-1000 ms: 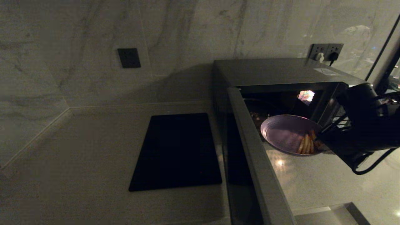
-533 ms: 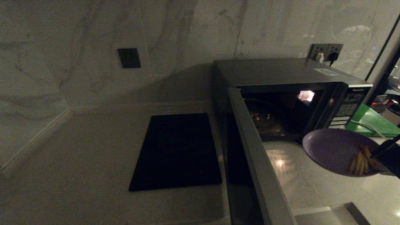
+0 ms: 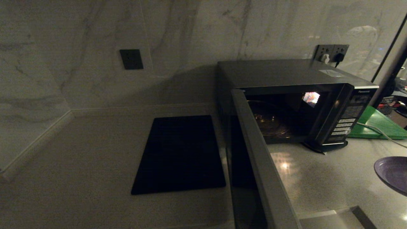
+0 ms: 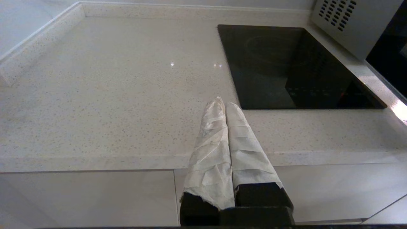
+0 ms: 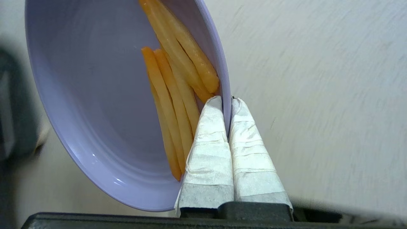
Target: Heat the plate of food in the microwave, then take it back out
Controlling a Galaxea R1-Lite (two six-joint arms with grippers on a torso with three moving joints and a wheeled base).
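The pale-lavender plate of food (image 5: 105, 95) holds several orange fries (image 5: 173, 92), and my right gripper (image 5: 227, 100) is shut on its rim. In the head view only the plate's edge (image 3: 392, 171) shows at the far right, above the counter and in front of the microwave; the gripper itself is outside that view. The dark microwave (image 3: 286, 76) stands with its door (image 3: 254, 165) swung wide open and its cavity (image 3: 279, 117) empty. My left gripper (image 4: 225, 103) is parked, shut on nothing, at the counter's front edge.
A flat black slab (image 3: 181, 154) is set in the counter left of the microwave, seen also in the left wrist view (image 4: 292, 66). A green board (image 3: 378, 125) and a white cable (image 3: 381, 133) lie right of the microwave. A wall socket (image 3: 332, 52) sits behind it.
My right arm has carried the plate out of the microwave's mouth and off to the right, until only the plate's edge remains in the head view. The left arm has stayed still.
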